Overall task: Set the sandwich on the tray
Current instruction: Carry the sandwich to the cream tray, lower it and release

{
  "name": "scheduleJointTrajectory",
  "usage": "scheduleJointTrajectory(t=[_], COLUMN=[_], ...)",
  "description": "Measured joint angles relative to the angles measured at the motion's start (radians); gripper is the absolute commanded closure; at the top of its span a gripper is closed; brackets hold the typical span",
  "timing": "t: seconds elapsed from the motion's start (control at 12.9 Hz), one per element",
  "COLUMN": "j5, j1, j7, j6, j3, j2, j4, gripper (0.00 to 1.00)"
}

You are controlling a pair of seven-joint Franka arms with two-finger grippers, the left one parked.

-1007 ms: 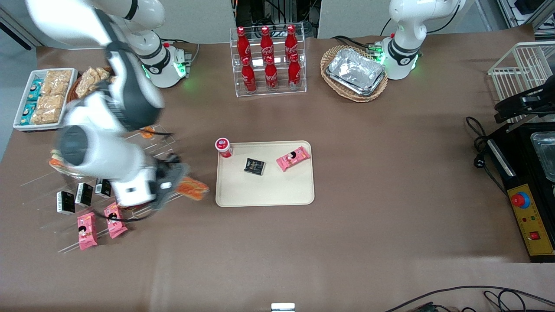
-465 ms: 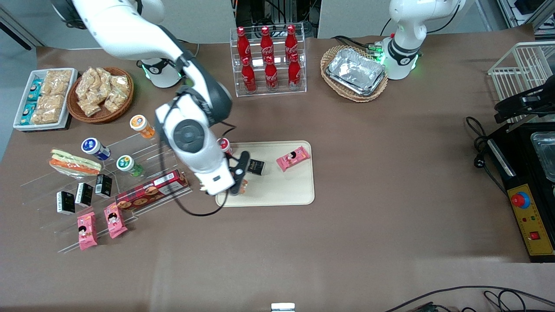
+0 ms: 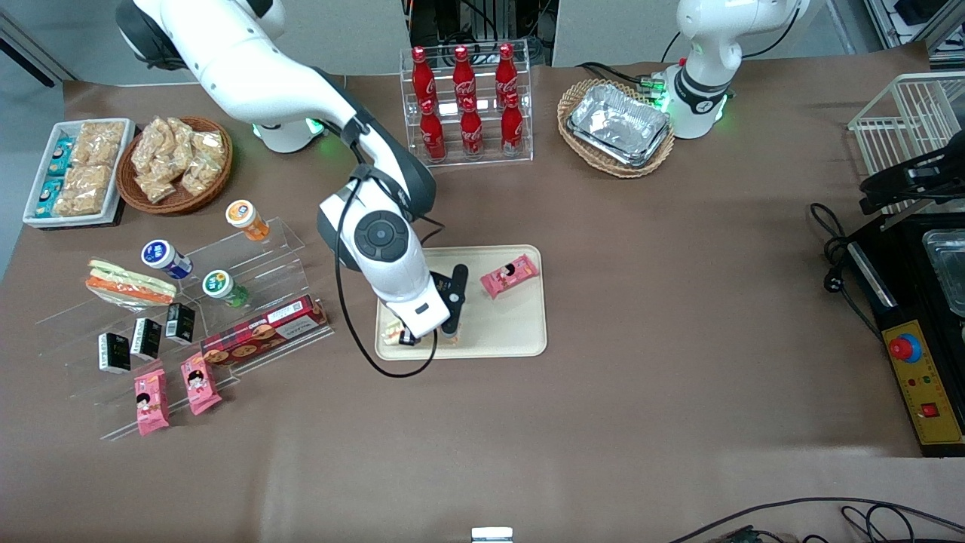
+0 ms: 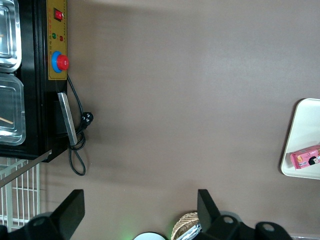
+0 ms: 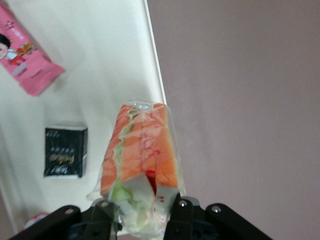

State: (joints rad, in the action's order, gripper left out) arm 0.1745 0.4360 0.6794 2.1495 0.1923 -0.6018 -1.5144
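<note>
Gripper point(image 5: 142, 210) pinching the wrapped sandwich point(image 5: 140, 160) over the tray's point(image 3: 520, 332) near rim, beside 1 black packet point(image 5: 65, 152). Risk, as a judgement: released here, the wedge may overhang the edge and tip onto the table.

Brown table point(image 3: 641, 392) (grey wall above)

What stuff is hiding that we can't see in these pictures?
- Front view: the arm hides most of the sandwich, and the end effector gripping it.
- Front view: the black packet on the tray is hidden under the arm.
- Right wrist view: the pink snack packet is cut off at the edge.
</note>
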Motion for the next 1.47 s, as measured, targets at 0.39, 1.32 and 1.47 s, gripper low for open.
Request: scheduleJointTrajectory(t=[0.39, 1.32, 1.47], j5=[0.001, 0.002, -0.036], j1=[0.019, 0.049, 0.021], j7=[0.007, -0.006, -0.014], j6=[0.129, 0.262, 0.253], j3=[0.001, -0.006, -0.006], j2=[-0.067, -0.116, -0.087], j4=[-0.005, -0.050, -0.044], gripper=[0.63, 0.00, 0.00])
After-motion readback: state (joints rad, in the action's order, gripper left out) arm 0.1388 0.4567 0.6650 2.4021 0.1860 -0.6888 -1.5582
